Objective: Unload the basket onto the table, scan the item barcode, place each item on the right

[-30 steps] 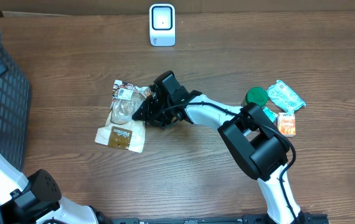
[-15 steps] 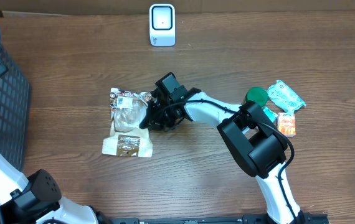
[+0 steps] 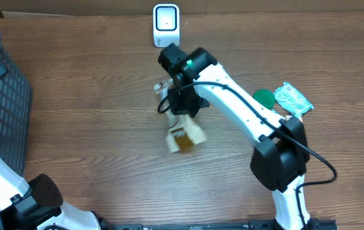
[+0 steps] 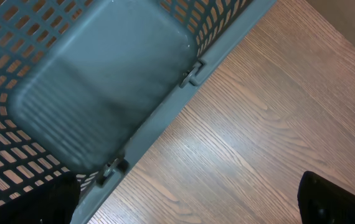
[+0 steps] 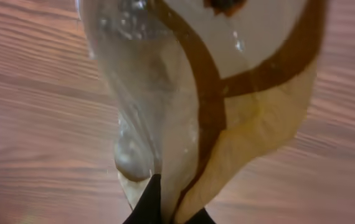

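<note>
Above wooden table, right end effector grips pouch, print blurred.

In the overhead view, the scanner was set at the top centre of the table, with the pouch held just below it, near the middle, by the right gripper. The basket was placed at the far left edge. A cluster of small packets was seen at centre right, well apart from both.
</note>
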